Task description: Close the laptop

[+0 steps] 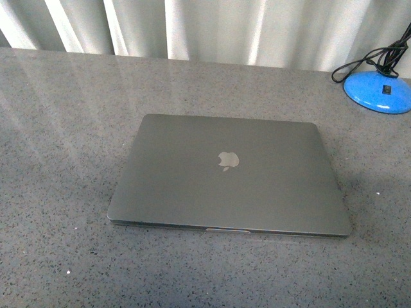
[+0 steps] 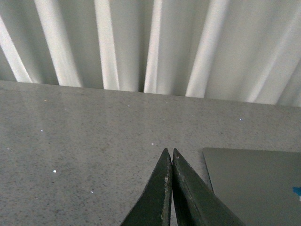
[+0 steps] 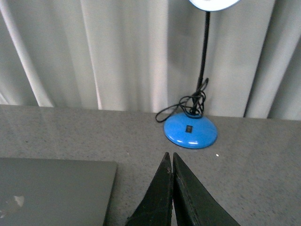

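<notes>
The space-grey laptop (image 1: 228, 174) lies shut and flat on the grey speckled table, its lid up with the pale apple logo showing. Neither arm shows in the front view. My left gripper (image 2: 170, 151) is shut and empty, above the bare table beside a corner of the laptop (image 2: 256, 181). My right gripper (image 3: 169, 155) is shut and empty, above the table beside the laptop's other side (image 3: 54, 190), apart from it.
A blue lamp base (image 1: 377, 91) with a black cord stands at the back right of the table; it also shows in the right wrist view (image 3: 190, 131) beyond the gripper. White curtains (image 1: 205, 25) hang behind the table's far edge.
</notes>
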